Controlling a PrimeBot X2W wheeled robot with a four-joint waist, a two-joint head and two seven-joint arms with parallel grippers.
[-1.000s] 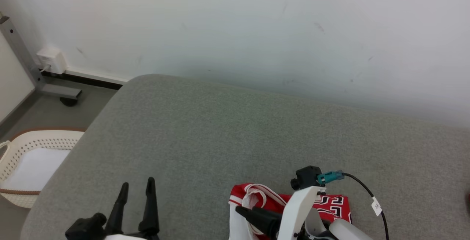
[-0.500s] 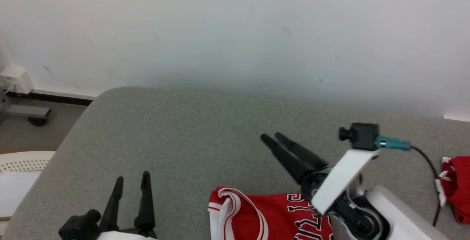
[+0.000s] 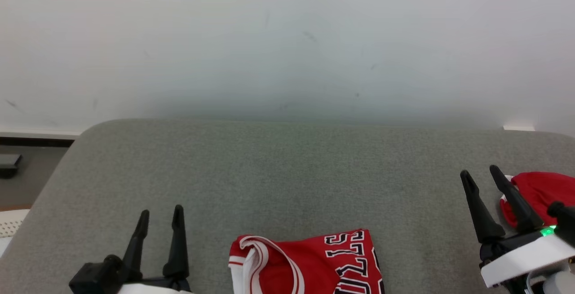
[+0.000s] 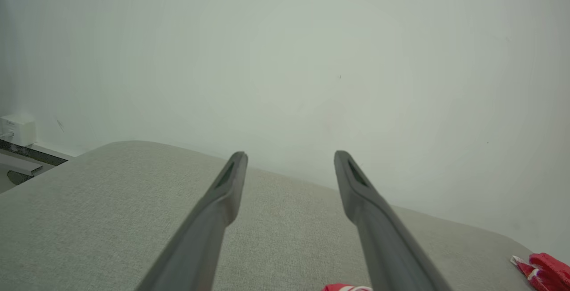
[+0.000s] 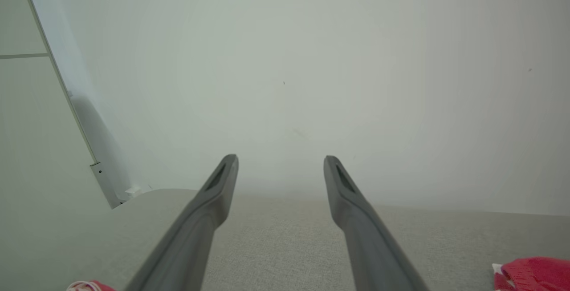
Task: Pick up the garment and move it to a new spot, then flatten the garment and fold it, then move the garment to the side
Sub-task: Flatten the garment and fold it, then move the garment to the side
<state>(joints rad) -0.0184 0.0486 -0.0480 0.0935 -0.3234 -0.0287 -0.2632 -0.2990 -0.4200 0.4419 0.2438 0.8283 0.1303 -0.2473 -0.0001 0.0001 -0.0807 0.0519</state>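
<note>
Compared with a second ago, the right end effector (image 3: 479, 171) is no longer bent low across the red jersey (image 3: 310, 262). It is clear of the cloth and stands at the lower right of the head view, jaws spread and empty. The left end effector (image 3: 161, 211) is likewise released and holds nothing, parked well to the left of the jersey. The head camera has turned rightward meanwhile, so the apparent slide of the grey cushion (image 3: 287, 172) belongs to the view, not to the cloth. The jersey lies compact at the cushion's near edge, collar to the left and lettering to the right. Its curled-over trim suggests that the flattening and the fold are still to come. A second red garment (image 3: 546, 188) sits bunched just beyond the right fingers. Of the pale perforated basket (image 3: 10, 224) at the left, a sliver sits at the frame edge, and its contents cannot be told.
</note>
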